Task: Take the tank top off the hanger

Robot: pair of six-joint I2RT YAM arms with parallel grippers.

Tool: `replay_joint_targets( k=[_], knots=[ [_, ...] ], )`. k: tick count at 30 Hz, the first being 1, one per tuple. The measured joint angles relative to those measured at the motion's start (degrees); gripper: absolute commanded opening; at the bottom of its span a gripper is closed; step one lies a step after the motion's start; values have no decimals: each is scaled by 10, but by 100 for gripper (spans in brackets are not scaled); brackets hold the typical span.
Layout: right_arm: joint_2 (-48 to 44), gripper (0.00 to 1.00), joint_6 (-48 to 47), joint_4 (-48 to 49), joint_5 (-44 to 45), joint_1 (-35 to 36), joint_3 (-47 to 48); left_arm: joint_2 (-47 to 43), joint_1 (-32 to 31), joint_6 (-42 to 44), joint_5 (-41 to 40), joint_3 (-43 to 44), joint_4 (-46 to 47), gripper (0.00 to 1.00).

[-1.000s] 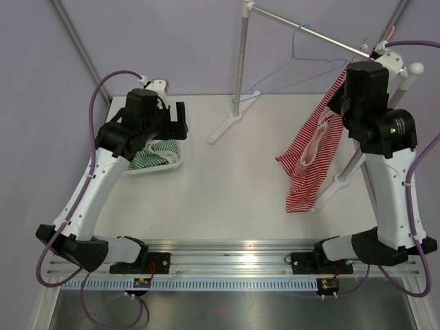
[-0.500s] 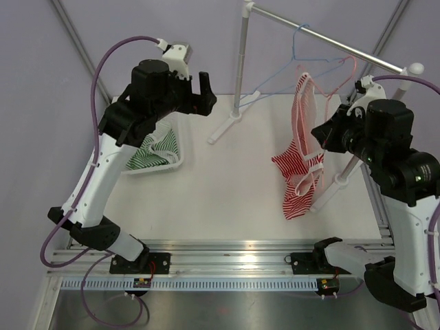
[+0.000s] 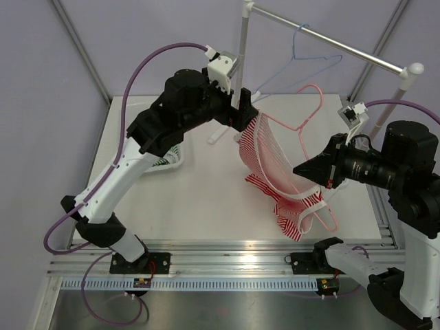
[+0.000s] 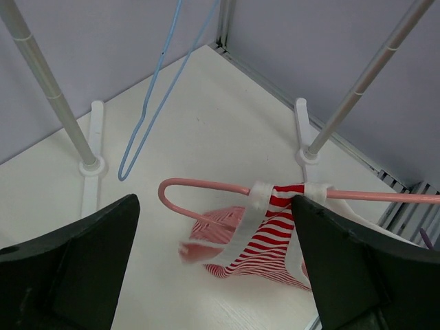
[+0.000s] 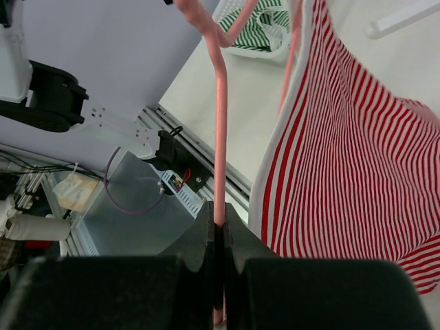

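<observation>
One red-striped tank top (image 3: 273,165), pink hanger (image 4: 385,196)

Tank top (image 5: 344,151) red/wht stripes; hanger (image 5: 220,137) pink.

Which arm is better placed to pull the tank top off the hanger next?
Left, likely: the left gripper is open close to the tank top, while the right gripper is shut on the hanger.
</observation>
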Motion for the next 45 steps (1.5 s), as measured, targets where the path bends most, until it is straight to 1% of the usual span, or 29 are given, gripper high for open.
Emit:
replay_joint_targets(
  k=[2,3,5,6,7,8,10,12,13,15,17,19,26,29,36,39,40,41,43,44,45],
  knots=[
    [2,0,0,-3,-15,0,7,-1,-10,8,-3,-9,5,85],
    [4,0,0,-3,-23,0,11,-3,-16,14,-6,-16,6,79],
    [7,0,0,-5,-28,0,16,-5,-25,21,-11,-30,10,78],
    [9,0,0,-6,-28,0,18,-6,-28,23,-13,-38,10,80],
    [10,0,-1,-7,-27,0,18,-7,-30,24,-15,-43,9,84],
    [12,0,-2,-9,-26,0,18,-10,-32,27,-17,-54,11,87],
    [17,0,-3,-11,-25,0,18,-17,-32,28,-20,-69,12,88],
    [22,0,-4,-10,-26,0,18,-25,-32,28,-23,-82,13,88],
    [23,0,-4,-10,-26,0,18,-28,-31,29,-24,-85,13,85],
    [25,0,-3,-8,-26,0,18,-31,-31,30,-24,-86,16,82],
    [26,0,-4,-5,-25,0,18,-35,-32,30,-23,-86,20,88],
    [27,0,-5,-3,-23,0,17,-37,-32,30,-22,-86,22,99],
    [18,0,-12,12,15,0,-24,-54,-32,23,-16,-92,26,99],
    [15,0,-13,25,25,0,-45,-61,-32,22,-19,-93,27,97],
    [19,0,-12,67,-5,0,-49,-64,-32,20,-21,-100,34,88],
    [19,0,-12,79,-24,0,-49,-57,-32,17,-25,-105,34,78],
    [19,0,-12,81,-28,0,-49,-53,-32,18,-28,-105,34,70],
    [19,0,-12,83,-31,0,-49,-49,-32,17,-31,-105,34,66],
    [19,0,-12,85,-37,0,-49,-40,-32,19,-37,-105,33,54],
    [19,0,-12,85,-38,0,-49,-35,-32,19,-42,-105,32,42],
    [19,0,-12,85,-40,0,-49,-30,-32,21,-46,-105,31,38]
  ],
)
